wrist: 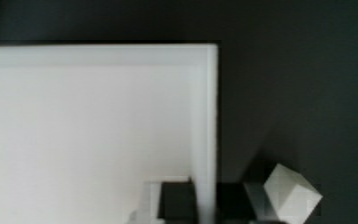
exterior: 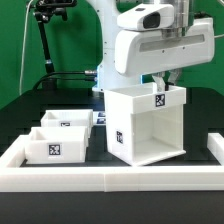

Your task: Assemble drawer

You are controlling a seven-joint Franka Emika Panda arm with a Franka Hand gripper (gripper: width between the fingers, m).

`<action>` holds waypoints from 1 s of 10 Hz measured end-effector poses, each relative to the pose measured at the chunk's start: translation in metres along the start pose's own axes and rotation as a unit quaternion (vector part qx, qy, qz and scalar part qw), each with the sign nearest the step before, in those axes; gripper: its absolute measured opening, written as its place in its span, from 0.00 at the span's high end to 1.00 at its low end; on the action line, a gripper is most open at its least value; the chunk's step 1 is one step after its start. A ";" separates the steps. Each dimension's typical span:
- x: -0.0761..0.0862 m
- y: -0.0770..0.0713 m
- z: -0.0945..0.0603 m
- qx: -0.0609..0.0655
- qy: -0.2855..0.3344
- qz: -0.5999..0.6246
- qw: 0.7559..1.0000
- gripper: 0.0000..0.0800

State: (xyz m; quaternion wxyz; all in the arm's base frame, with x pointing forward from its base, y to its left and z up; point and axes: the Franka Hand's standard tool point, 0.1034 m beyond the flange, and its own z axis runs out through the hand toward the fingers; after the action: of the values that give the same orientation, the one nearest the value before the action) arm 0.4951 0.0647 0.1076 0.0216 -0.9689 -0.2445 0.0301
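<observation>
The large white drawer case [exterior: 145, 125] stands upright on the black table, its open front facing the camera and a square tag on its top edge. My gripper [exterior: 160, 88] is directly above it, down on the top of its right side wall. In the wrist view the gripper [wrist: 211, 195] straddles the thin case wall [wrist: 213, 120], with a dark finger [wrist: 176, 200] flush against each side. The case panel [wrist: 87, 120] fills most of that view. Two small white trays [exterior: 62, 122] [exterior: 55, 147] with tags sit one behind the other at the exterior view's left of the case.
A low white rim [exterior: 110, 180] edges the black table [exterior: 20, 110] along the front and sides. A black stand with cables [exterior: 45, 40] rises at the back left. The robot's white base [exterior: 110, 70] is behind the case.
</observation>
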 end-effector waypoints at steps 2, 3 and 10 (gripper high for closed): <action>0.000 0.000 0.000 0.000 0.000 0.017 1.000 0.95; 0.000 0.000 0.000 0.001 0.000 0.039 0.999 0.95; 0.020 0.017 0.000 0.017 0.008 0.360 0.933 0.95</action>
State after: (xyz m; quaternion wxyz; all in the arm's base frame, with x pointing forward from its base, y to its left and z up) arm 0.5209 0.0596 0.1057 0.0278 -0.9917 0.1216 0.0321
